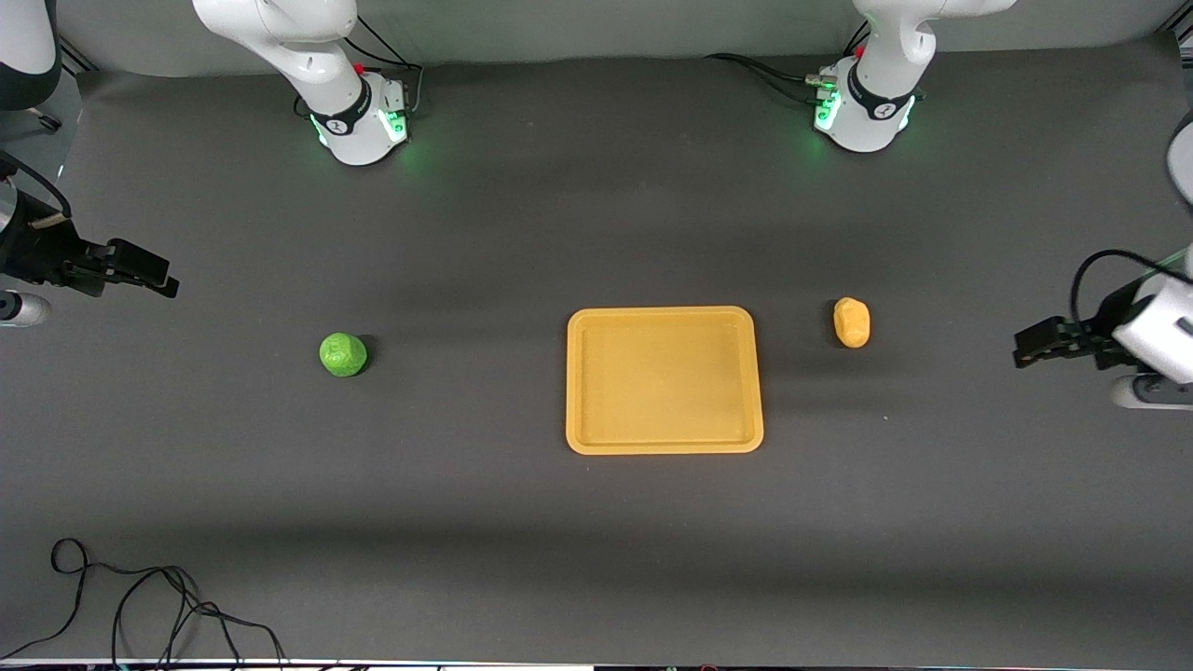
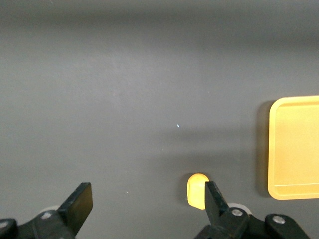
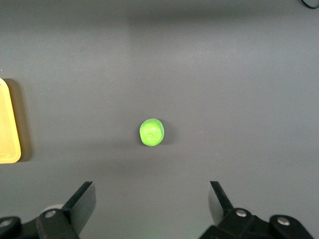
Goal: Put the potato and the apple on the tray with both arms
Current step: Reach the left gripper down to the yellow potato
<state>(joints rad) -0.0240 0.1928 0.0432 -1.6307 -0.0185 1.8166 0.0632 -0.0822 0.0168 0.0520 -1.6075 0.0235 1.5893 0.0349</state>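
Note:
The orange-yellow tray lies empty on the dark table, near the middle. The green apple sits on the table toward the right arm's end, apart from the tray. The yellow-orange potato sits beside the tray toward the left arm's end. My right gripper is open and empty over bare table at its end; its wrist view shows the apple and a tray edge past the gripper. My left gripper is open and empty over bare table; its wrist view shows the gripper, the potato and the tray.
A loose black cable lies at the table's near corner toward the right arm's end. The two arm bases stand along the edge farthest from the front camera.

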